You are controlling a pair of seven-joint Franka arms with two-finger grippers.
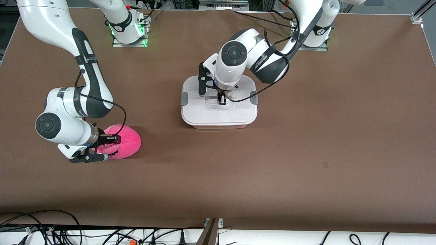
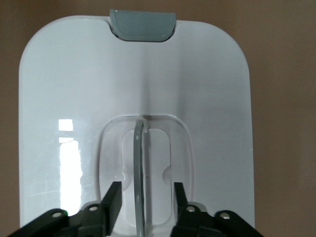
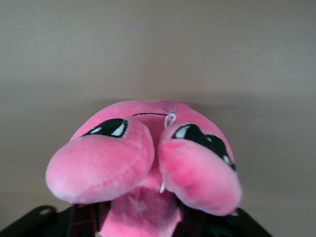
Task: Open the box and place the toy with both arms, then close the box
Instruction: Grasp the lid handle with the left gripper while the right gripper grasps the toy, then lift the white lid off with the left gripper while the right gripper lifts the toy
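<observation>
The box [image 1: 218, 112] stands mid-table with its white lid on and a grey clip [image 1: 184, 98] at each end. My left gripper [image 1: 222, 98] is low over the lid's recessed centre. In the left wrist view it [image 2: 145, 192] is open, one finger [image 2: 112, 200] on each side of the thin upright handle [image 2: 139, 168], not touching it. The hot-pink toy [image 1: 124, 141] lies toward the right arm's end of the table, nearer the front camera than the box. My right gripper [image 1: 109, 142] is closing on the toy [image 3: 148, 153]; the plush hides its fingertips.
The brown table [image 1: 306, 136] stretches wide between toy and box and toward the left arm's end. A small dark mark [image 1: 325, 165] is on it. Cables [image 1: 51, 228] run along the front edge. The arm bases [image 1: 127, 30] stand at the back edge.
</observation>
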